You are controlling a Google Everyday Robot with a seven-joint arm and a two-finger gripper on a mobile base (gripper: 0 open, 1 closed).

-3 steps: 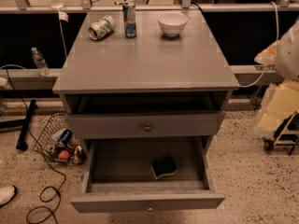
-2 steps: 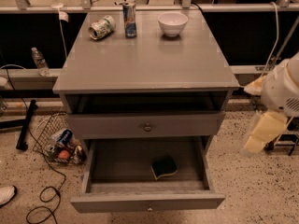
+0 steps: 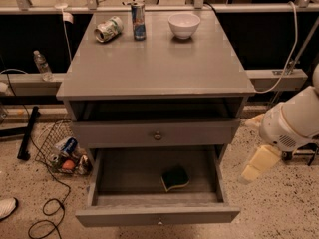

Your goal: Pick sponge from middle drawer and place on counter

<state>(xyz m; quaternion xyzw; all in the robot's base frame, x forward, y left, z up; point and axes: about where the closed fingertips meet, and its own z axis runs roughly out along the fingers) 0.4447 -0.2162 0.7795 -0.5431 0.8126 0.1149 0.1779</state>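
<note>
Middle drawer (image 3: 157,214): pulled out at the bottom of the frame, so we see down into its tray.
Sponge (image 3: 175,178): lies green face up on the drawer floor, right of centre. It is where it lay a second ago, untouched.
Gripper (image 3: 256,164): at the lower right of the frame, just outside the drawer's right wall. Over the last second it has come down and leftward from the right edge. It is fully open. It has hold of nothing, as the sponge lies well apart from it.
Meaning: we judge that the reach has begun and the grasp has not. The gripper must next cross the wall and descend onto the sponge.
Counter (image 3: 154,68): unchanged, upper centre. A bowl (image 3: 184,24), an upright can (image 3: 138,20) and a tipped can (image 3: 108,29) sit at its far edge, so we would place the sponge nearer.
</note>
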